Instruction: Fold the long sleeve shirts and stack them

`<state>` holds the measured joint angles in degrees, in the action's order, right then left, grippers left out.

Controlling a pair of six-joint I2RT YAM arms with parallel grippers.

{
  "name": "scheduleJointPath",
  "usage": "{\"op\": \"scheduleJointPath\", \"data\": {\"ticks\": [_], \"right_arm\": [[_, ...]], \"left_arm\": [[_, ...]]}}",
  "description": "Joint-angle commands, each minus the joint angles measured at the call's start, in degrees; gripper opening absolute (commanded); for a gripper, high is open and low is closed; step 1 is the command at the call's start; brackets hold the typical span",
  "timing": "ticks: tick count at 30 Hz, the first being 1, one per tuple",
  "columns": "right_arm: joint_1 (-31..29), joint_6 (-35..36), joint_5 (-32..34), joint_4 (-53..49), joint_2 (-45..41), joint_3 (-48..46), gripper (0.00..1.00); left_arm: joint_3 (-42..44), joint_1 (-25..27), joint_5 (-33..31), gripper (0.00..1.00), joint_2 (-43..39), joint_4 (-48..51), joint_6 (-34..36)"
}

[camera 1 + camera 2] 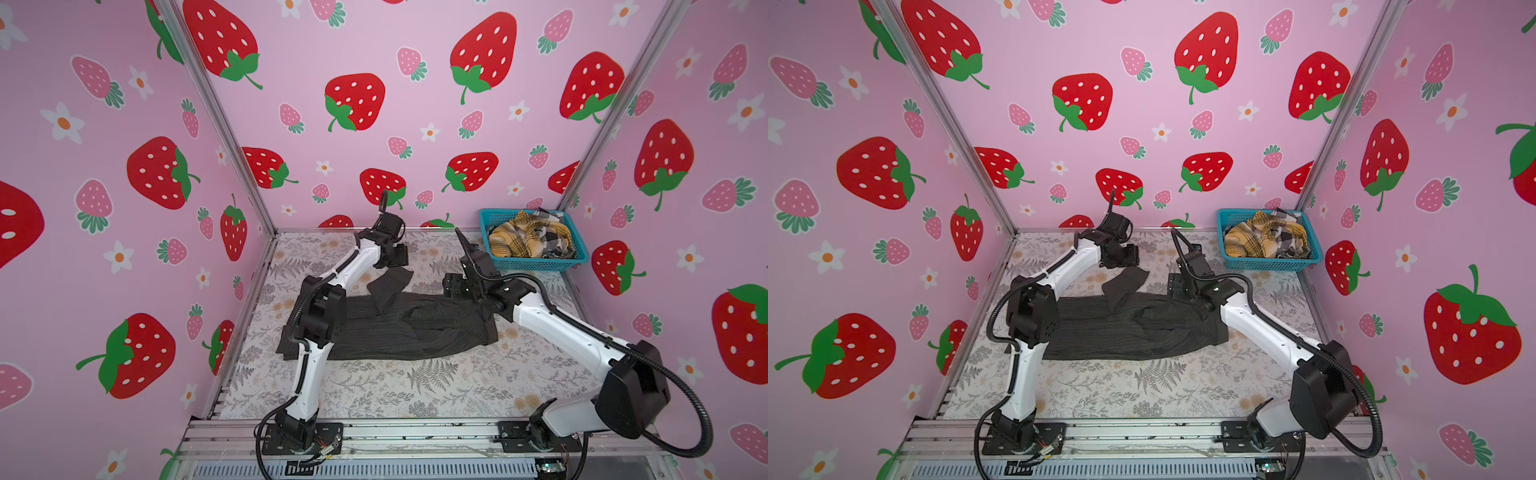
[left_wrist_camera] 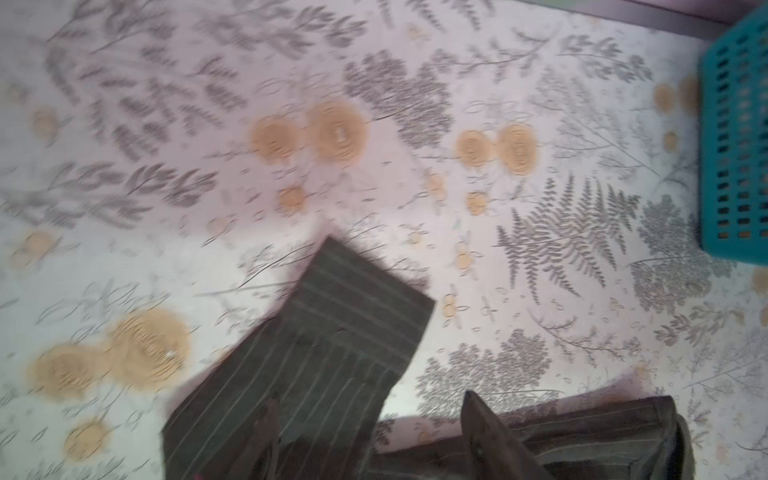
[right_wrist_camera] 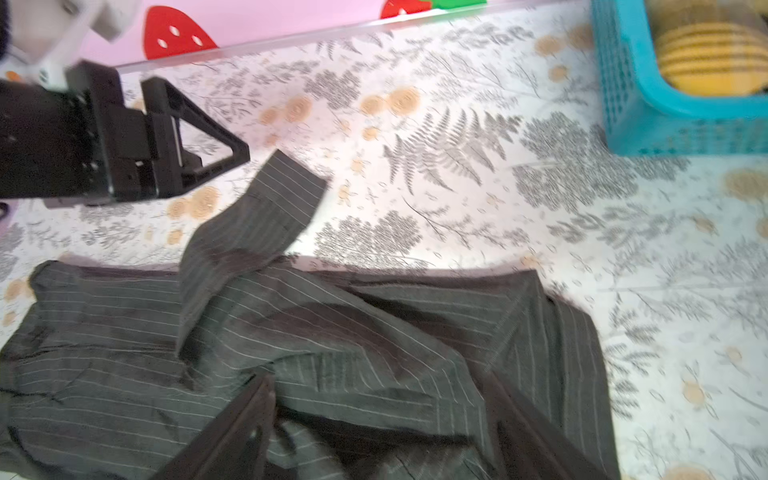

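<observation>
Left fingers [image 2: 494, 432] apart, empty above sleeve [image 2: 332, 332], right fingers [image 3: 232, 424] apart over pinstriped shirt [image 3: 374, 340]

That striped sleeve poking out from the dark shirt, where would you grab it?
Probably pinch the sleeve at its cuff, coming straight down from above. The cuff lies on the table, clear of the shirt body, so its corners are exposed, while the rest overlaps other cloth.

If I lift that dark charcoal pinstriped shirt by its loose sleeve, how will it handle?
Likely floppy: the dark charcoal pinstriped shirt lies in soft creases, its sleeve kinked across the body's far edge. Probably light, as the cloth lies thin and flat; lifted by one point, the folds would likely sag open.
</observation>
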<state>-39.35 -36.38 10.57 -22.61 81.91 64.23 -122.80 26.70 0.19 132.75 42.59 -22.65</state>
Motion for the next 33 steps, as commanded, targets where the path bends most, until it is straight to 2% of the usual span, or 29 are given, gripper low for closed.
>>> {"op": "scheduleJointPath", "data": {"ticks": [1,3,6,15,20,24,28,33], "right_arm": [[0.81,-3.82,-3.41,-2.31,-1.98,-2.23,0.79],[1.45,-4.04,-4.08,-2.33,-3.24,-3.21,0.78],[2.71,-3.88,-4.74,-2.50,-5.24,-4.42,0.77],[7.82,-2.74,-8.54,-1.51,-9.06,-8.78,0.73],[8.92,-2.21,-10.01,-1.05,-9.88,-8.95,0.71],[9.77,-1.69,-10.42,-1.29,-11.04,-9.29,0.70],[10.42,-1.67,-10.91,-0.54,-12.45,-9.81,0.69],[10.61,-1.25,-13.61,3.20,-14.22,-10.26,0.68]], "left_arm": [[-10.25,3.73,-8.58,0.73,7.14,9.60,7.29],[-16.66,5.03,-11.87,0.73,12.20,12.35,8.23],[-21.83,5.20,-13.55,0.67,17.08,14.51,7.33],[-21.36,5.03,-14.42,0.49,19.92,13.84,6.52],[-21.19,4.68,-15.15,0.25,22.00,12.31,5.47],[-23.17,4.10,-14.47,0.01,22.80,11.71,5.13],[-23.56,3.54,-14.09,0.00,20.96,11.60,4.93],[-19.84,3.78,-9.86,0.00,9.20,7.11,4.77]]}}
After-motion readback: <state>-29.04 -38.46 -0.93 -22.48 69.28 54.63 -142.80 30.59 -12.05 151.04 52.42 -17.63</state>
